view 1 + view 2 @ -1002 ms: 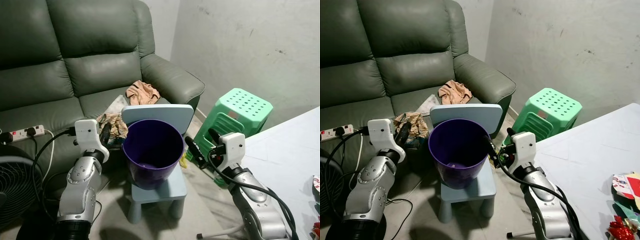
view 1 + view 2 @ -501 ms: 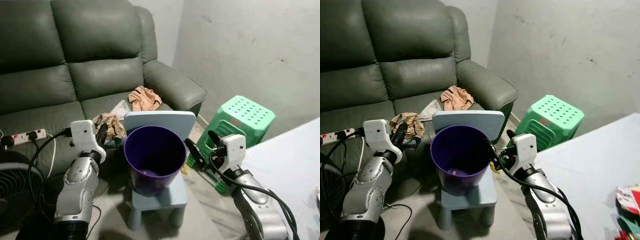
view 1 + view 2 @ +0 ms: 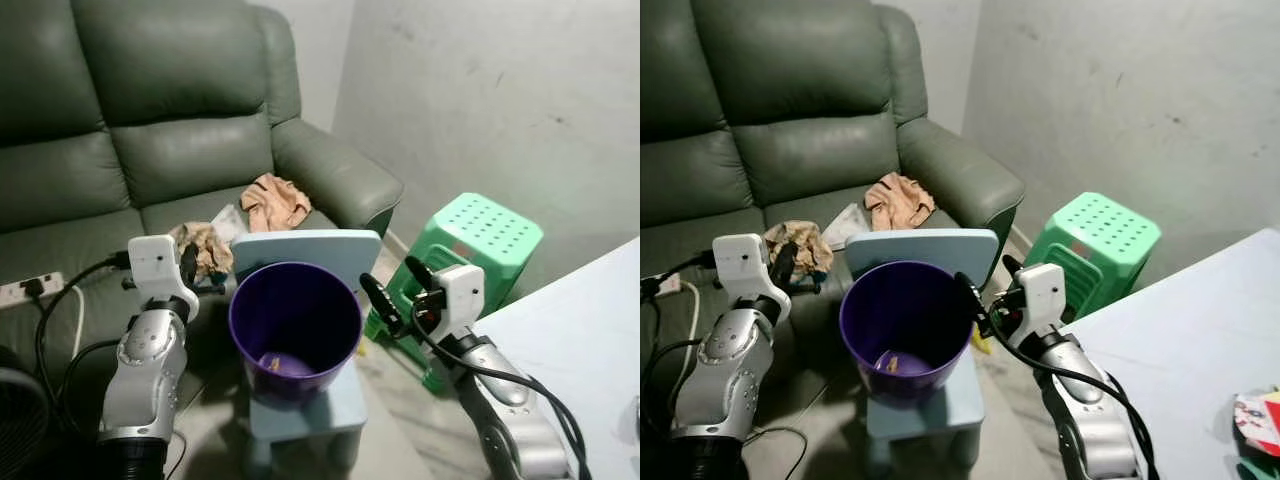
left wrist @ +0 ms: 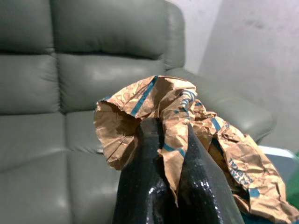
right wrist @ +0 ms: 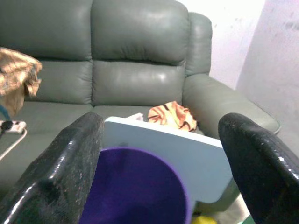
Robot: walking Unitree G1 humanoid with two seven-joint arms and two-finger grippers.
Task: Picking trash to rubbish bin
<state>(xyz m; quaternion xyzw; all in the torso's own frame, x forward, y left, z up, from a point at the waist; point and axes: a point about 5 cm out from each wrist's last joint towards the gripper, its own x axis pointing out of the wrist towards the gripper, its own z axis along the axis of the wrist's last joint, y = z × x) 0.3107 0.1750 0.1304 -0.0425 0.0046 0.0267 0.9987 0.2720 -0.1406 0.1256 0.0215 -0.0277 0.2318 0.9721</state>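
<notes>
A purple rubbish bin [image 3: 293, 328] stands on a small light-blue chair [image 3: 300, 402] in front of the green sofa [image 3: 150, 130]. A small scrap lies on the bin's bottom. My left gripper [image 3: 190, 262] is raised just left of the bin's rim, shut on a crumpled brown paper bag with blue stripes [image 4: 168, 112]. My right gripper [image 3: 388, 292] hovers at the bin's right side, its fingers [image 5: 70, 158] spread wide with nothing between them. A crumpled tan wrapper [image 3: 268, 200] lies on the sofa seat behind the chair.
A green plastic stool [image 3: 470, 235] stands to the right by the grey wall. A white power strip [image 3: 25, 290] with cables lies on the sofa seat at left. A white table [image 3: 1210, 330] with colourful scraps at its edge fills the right foreground.
The camera has shifted and now looks further into the bin. My left gripper with the paper bag stays beside the bin's left rim; the right gripper stays open.
</notes>
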